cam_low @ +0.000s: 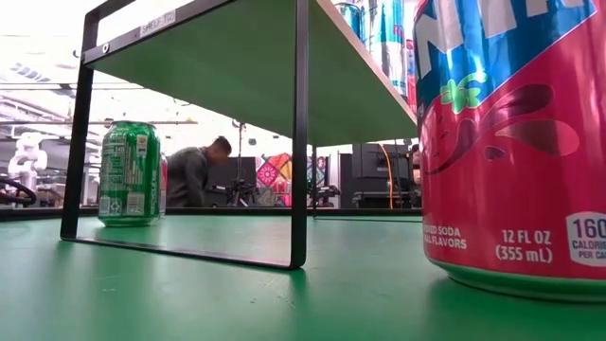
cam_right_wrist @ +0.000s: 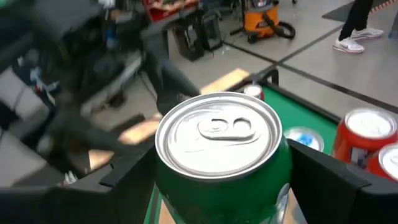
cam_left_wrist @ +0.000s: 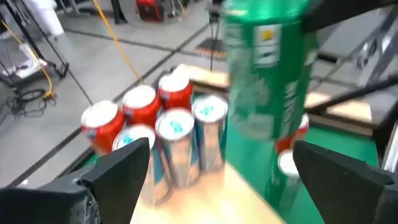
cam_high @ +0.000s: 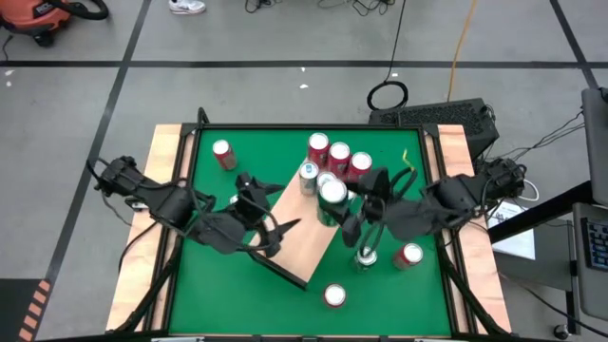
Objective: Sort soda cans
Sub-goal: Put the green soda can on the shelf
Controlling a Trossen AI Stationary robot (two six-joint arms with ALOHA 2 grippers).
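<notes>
Red can (cam_low: 516,142) reads "12 FL OZ (355 mL)"; right gripper (cam_right_wrist: 217,180) clasps green can (cam_right_wrist: 221,155), left gripper (cam_left_wrist: 230,171) gapes.

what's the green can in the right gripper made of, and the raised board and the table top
Green can: looks like metal, with a brushed silver lid, pull tab and glossy printed body.
Raised board: looks like light wood, pale matte tan; its dark thin frame is probably metal.
Table top: flat matte green, perhaps felt or a mat; can't tell.
</notes>
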